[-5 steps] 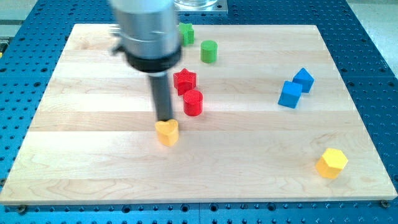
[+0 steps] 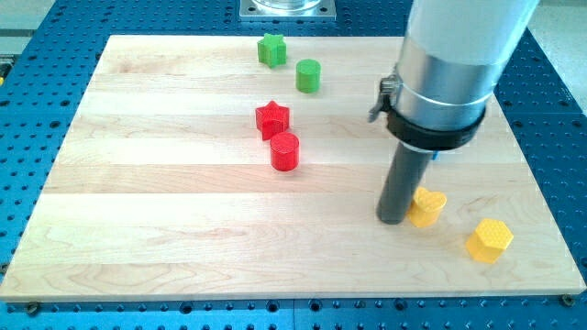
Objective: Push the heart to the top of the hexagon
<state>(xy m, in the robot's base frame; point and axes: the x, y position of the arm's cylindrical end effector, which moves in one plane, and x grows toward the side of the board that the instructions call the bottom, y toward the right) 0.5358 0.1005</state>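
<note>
The yellow heart lies on the wooden board at the lower right. The yellow hexagon sits just to its lower right, a small gap apart. My tip stands on the board touching the heart's left side. The rod and the arm's body rise above it and hide the two blue blocks behind; only a sliver of blue shows.
A red star and a red cylinder sit near the board's middle. A green star and a green cylinder sit near the view's top. The board's right edge is close to the hexagon.
My tip has moved far to the right and slightly down, sliding the yellow heart from the board's centre-left to just upper left of the hexagon. The arm now covers the blue blocks.
</note>
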